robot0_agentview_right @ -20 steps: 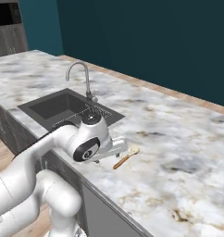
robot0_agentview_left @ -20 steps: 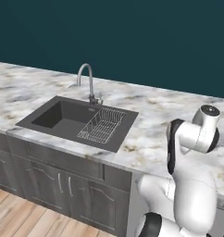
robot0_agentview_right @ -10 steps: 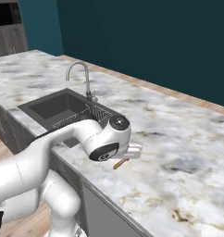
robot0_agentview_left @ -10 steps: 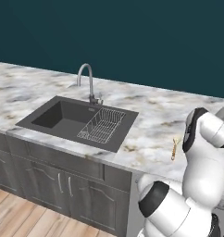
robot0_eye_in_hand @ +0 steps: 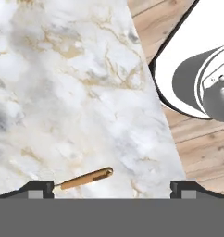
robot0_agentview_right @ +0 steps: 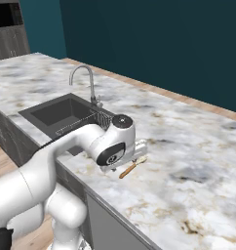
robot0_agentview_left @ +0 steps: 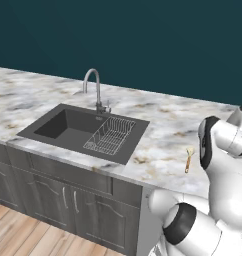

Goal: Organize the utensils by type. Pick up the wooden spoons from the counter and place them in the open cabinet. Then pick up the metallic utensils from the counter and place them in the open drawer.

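A short wooden spoon (robot0_agentview_left: 188,159) with a pale cream head and an orange-brown handle lies near the front edge of the marble counter (robot0_agentview_left: 163,120), right of the sink. In the right base view the same spoon (robot0_agentview_right: 131,167) lies just below my white hand. The hand view looks down on the counter (robot0_eye_in_hand: 63,92). There the spoon's handle (robot0_eye_in_hand: 86,177) lies beside the left fingertip (robot0_eye_in_hand: 40,188). My gripper (robot0_eye_in_hand: 113,189) is open above the counter with nothing between its fingers. The metallic utensils and the open drawer are out of view.
A dark sink (robot0_agentview_left: 68,125) with a curved faucet (robot0_agentview_left: 95,85) and a wire rack (robot0_agentview_left: 110,135) sits left of the spoon. A tall dark grey cabinet (robot0_agentview_right: 10,39) stands at the far left. Wood floor (robot0_eye_in_hand: 202,148) lies past the counter's edge.
The arm has swung right and leaned out over the counter, bringing the hand over the short wooden spoon. The spoon has not moved, and the jaws have stayed open.
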Robot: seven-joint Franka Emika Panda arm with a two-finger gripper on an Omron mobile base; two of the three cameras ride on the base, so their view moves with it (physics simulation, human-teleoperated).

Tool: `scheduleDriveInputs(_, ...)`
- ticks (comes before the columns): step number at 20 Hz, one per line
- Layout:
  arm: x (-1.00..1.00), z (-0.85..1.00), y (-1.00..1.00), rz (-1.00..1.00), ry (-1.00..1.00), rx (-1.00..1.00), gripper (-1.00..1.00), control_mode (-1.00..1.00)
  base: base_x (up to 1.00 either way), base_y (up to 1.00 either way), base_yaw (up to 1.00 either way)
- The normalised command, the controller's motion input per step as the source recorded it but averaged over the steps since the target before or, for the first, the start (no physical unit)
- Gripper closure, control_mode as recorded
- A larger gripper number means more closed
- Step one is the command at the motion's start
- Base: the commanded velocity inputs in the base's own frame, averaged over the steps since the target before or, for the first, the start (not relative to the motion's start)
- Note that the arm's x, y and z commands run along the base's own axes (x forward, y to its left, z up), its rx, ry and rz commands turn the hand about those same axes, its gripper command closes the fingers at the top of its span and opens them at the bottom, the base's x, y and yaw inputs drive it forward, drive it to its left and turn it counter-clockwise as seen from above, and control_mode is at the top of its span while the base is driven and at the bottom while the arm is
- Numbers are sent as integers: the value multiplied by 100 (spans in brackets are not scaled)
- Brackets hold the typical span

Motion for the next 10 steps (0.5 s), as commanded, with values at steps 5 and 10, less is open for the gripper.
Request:
scheduleDriveInputs(5, 0, 4, 0, 65, 11, -42, -100, -100, 0, 0, 0)
scheduleDriveInputs(10, 0, 7, -5, 71, 17, -34, -100, -100, 0, 0, 0)
